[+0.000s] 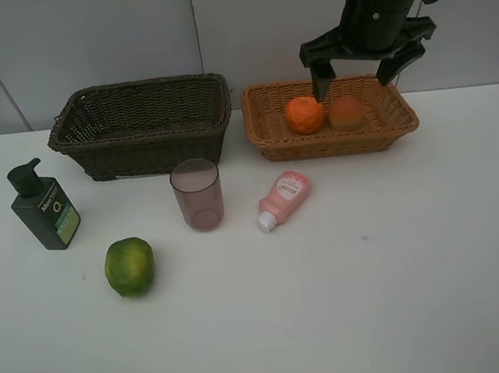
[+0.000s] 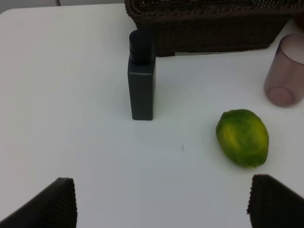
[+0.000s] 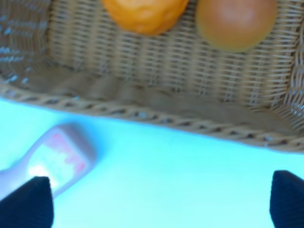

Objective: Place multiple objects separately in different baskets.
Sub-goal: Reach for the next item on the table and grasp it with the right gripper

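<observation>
Plainly, the orange (image 1: 304, 114) and what looked like a peach (image 1: 347, 113) lay side by side in the tan basket (image 1: 272, 150), with the right hand (image 1: 356, 82) spread wide above them, holding nothing. The left hand (image 2: 164, 204) was spread too, empty. On the desk (image 1: 408, 294) before the dark basket (image 1: 141, 118) stood the pump bottle (image 1: 45, 210) and cup (image 1: 198, 195); the green citrus (image 1: 129, 267) and pink tube (image 1: 283, 198) lay nearby.

The near half of the table (image 1: 357, 319) lies open for a reach, and gaps part the pump bottle (image 1: 45, 209), green fruit (image 1: 129, 267), cup (image 1: 198, 195) and tube (image 1: 283, 199), but the cup stands just before the dark basket (image 1: 145, 149), and the orange (image 1: 304, 114) and peach (image 1: 347, 113) crowd the middle of the tan basket (image 1: 335, 145).
</observation>
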